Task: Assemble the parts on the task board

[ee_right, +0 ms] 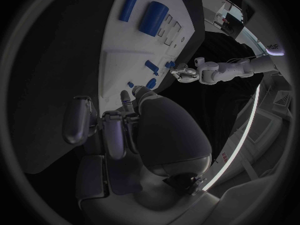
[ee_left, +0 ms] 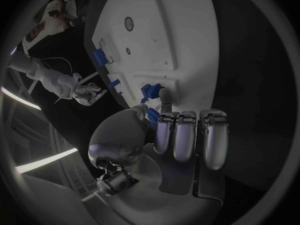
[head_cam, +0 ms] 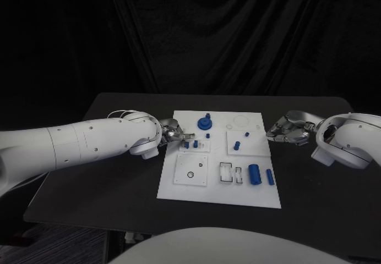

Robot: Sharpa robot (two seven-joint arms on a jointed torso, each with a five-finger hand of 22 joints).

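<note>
While my left hand (head_cam: 172,133) sits at the task board's (head_cam: 218,190) nine-o'clock edge, its fingers (ee_left: 182,135) are curled close together with one fingertip reaching toward a small blue peg (head_cam: 195,144) on the upper-left sub-plate; I cannot tell from any view whether that peg is actually pinched or merely touched. My right hand (head_cam: 287,130) hovers at the board's three-o'clock edge, above the tabletop (head_cam: 103,187), fingers bunched inward with nothing visibly in them. Remaining parts lie on the board: a blue knob (head_cam: 206,121) toward twelve o'clock, a short peg (head_cam: 237,146) right of centre, and a large cylinder (head_cam: 254,174) with a thinner rod (head_cam: 270,176) beside it toward four o'clock. Principal risk, in my judgement: the left fingers crowd two upright pegs standing close together, so a lateral nudge could topple the neighbour or jam the one being seated at a tilt. Secondary risk: pressure at the board's edge could slide the whole plate, since nothing visibly clamps it. The loose cylinder and rod look liable to roll if the board shifts.
</note>
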